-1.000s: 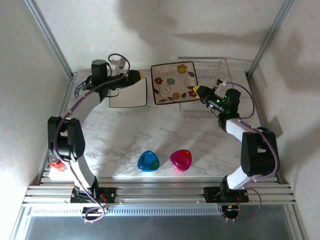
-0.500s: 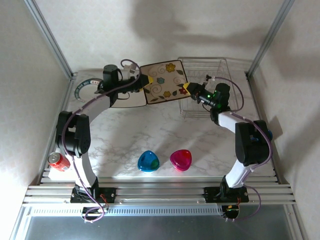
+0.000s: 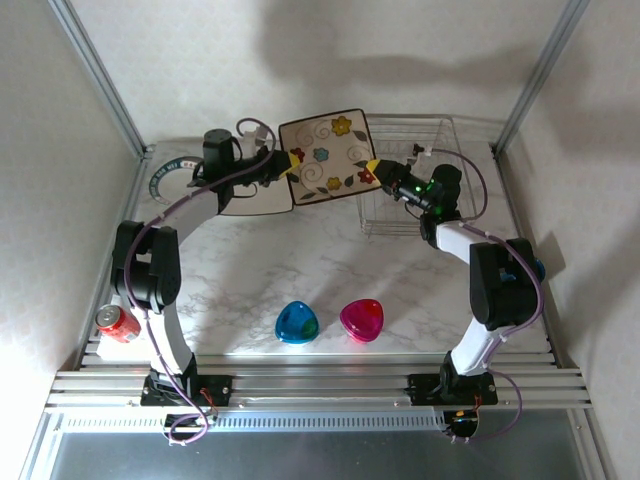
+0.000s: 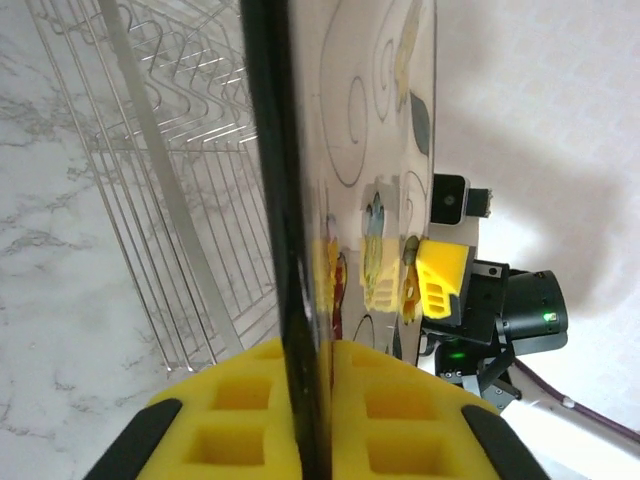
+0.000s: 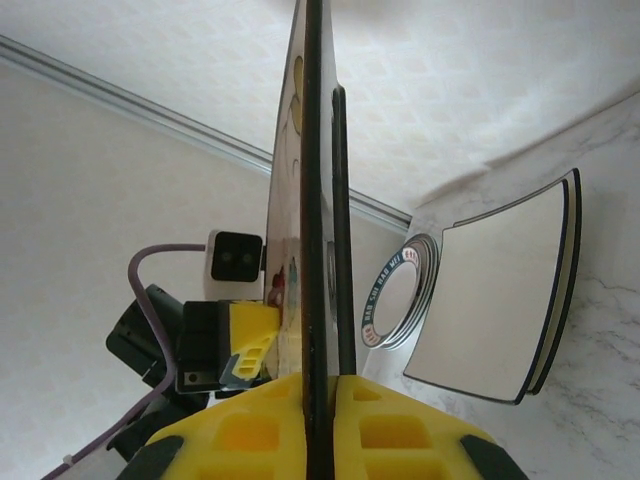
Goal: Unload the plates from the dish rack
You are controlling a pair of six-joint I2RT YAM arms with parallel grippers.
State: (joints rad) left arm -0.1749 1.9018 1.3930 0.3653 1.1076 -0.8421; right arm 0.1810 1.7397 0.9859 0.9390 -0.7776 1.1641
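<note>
Dishes first: the blue dish (image 3: 297,323) and the pink dish (image 3: 361,319) sit near 6 o'clock on the bench (image 3: 250,270), well apart from the work, so leave them alone. Farther out, at 12 o'clock, the flowered square plate (image 3: 327,155) hangs tilted above the bench with 2 grips on it. Your left tool (image 3: 291,162) is clamped on its 9 o'clock edge, and your right tool (image 3: 373,166) is clamped on its 3 o'clock edge.

This looks like a hand-over. Check in the left wrist view that the rim sits deep between the yellow pads (image 4: 390,400), then free the right side slowly. Swing the plate toward the square plate (image 3: 258,195) lying at 10 o'clock, just beside the round plate (image 3: 163,180). Keep it off the dish rack (image 3: 400,222) at 1 o'clock.
</note>
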